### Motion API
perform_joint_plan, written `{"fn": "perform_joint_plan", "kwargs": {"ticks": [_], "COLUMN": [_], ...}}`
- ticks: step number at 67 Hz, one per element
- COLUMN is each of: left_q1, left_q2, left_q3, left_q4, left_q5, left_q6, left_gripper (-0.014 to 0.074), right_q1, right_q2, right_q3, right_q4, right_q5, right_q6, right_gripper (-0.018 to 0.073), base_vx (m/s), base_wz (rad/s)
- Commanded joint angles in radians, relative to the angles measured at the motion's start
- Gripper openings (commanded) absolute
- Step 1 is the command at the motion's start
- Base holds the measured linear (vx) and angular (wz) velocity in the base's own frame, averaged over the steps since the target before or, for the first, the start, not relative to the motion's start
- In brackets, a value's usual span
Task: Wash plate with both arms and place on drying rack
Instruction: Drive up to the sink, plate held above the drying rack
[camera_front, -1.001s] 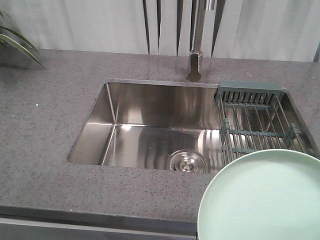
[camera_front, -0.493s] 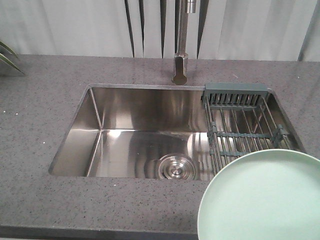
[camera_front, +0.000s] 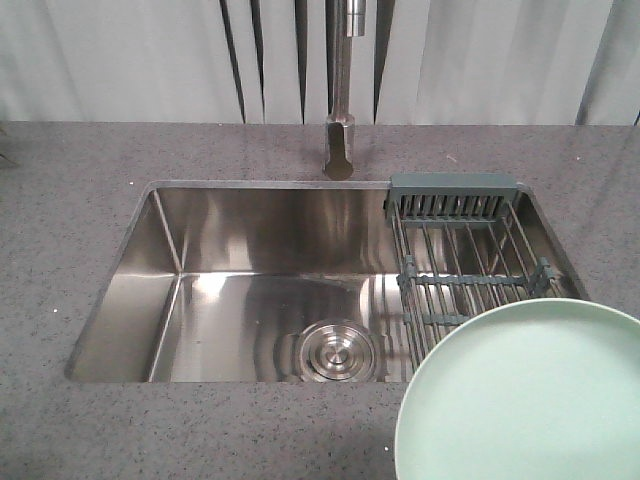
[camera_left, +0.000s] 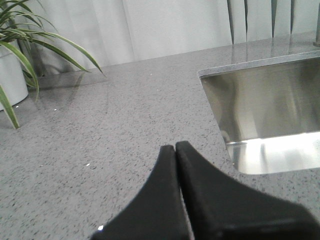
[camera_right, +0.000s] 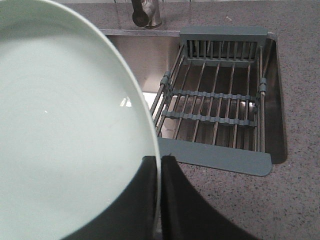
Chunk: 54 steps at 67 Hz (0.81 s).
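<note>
The pale mint-green plate (camera_front: 525, 400) fills the lower right of the front view, held above the counter's front edge. It also fills the left of the right wrist view (camera_right: 65, 125). My right gripper (camera_right: 159, 160) is shut on the plate's rim, one finger on each face. The drying rack (camera_front: 465, 255) spans the sink's right end; it also shows in the right wrist view (camera_right: 217, 107), empty. My left gripper (camera_left: 175, 147) is shut and empty above the grey counter, left of the sink (camera_left: 265, 115). No arm shows in the front view.
The steel sink (camera_front: 260, 290) has a round drain (camera_front: 337, 352) and a faucet (camera_front: 341, 120) behind it. The grey speckled counter (camera_front: 60, 200) surrounds it. A potted plant (camera_left: 15, 65) stands far left in the left wrist view. Curtains hang behind.
The front view has shifted: the sink, rack and faucet moved left and down in frame, and the plant left the view. The plate keeps the same place in frame.
</note>
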Motion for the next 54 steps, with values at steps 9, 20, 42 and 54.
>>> {"fn": "perform_joint_plan", "kwargs": {"ticks": [9, 20, 42, 54], "left_q1": [-0.007, -0.007, -0.007, -0.007], "left_q2": [-0.013, -0.013, -0.013, -0.013], "left_q3": [-0.021, -0.021, -0.021, -0.021], "left_q4": [-0.002, -0.002, -0.002, -0.002], "left_q5": [-0.073, -0.073, -0.073, -0.073], "left_q6": [-0.007, -0.007, -0.007, -0.007], "left_gripper": [-0.0007, -0.0007, -0.0007, -0.0007], "right_q1": [-0.005, -0.005, -0.005, -0.005], "right_q2": [0.011, 0.011, 0.011, 0.011], "right_q3": [-0.024, -0.024, -0.024, -0.024], "right_q4": [0.012, 0.012, 0.012, 0.012], "right_q5": [-0.071, -0.071, -0.071, -0.071], "right_q6": [-0.002, -0.002, -0.002, -0.002], "right_gripper": [-0.0001, -0.0001, -0.0001, -0.0001], "base_vx": [0.06, 0.07, 0.06, 0.05], "base_wz": [-0.06, -0.05, -0.03, -0.02]}}
